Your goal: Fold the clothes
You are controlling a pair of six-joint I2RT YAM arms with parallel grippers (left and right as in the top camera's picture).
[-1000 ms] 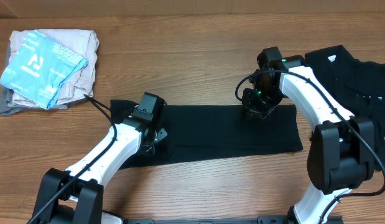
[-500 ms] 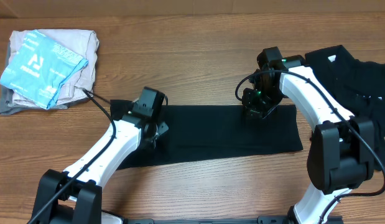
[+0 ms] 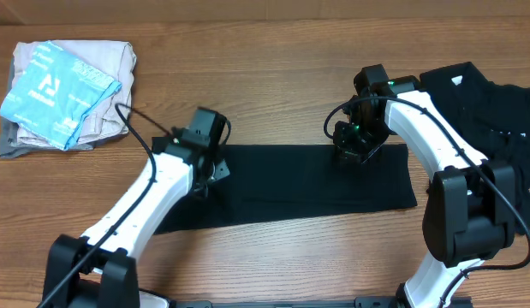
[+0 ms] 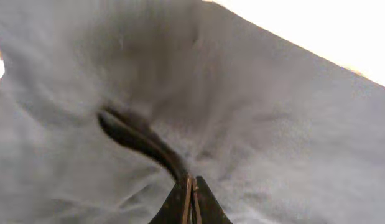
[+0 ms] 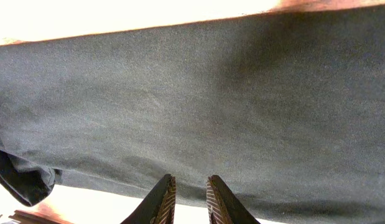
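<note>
A black garment (image 3: pixel 307 184) lies as a long flat strip across the middle of the table. My left gripper (image 3: pixel 208 171) is over its left part. In the left wrist view the jaws (image 4: pixel 192 182) are shut, and a raised ridge of the cloth (image 4: pixel 136 137) runs into their tips. My right gripper (image 3: pixel 354 152) sits at the strip's far edge near its right end. In the right wrist view its fingers (image 5: pixel 191 185) stand a little apart with nothing between them, just above the cloth (image 5: pixel 211 93).
More black clothes (image 3: pixel 491 107) lie in a loose heap at the right edge, with a small white label showing. A stack of folded light and blue garments (image 3: pixel 68 90) sits at the far left corner. Bare wood table (image 3: pixel 273 77) lies behind the strip.
My left gripper shut fully and moved up a little. The right arm has stayed in place, its fingers slightly wider.
</note>
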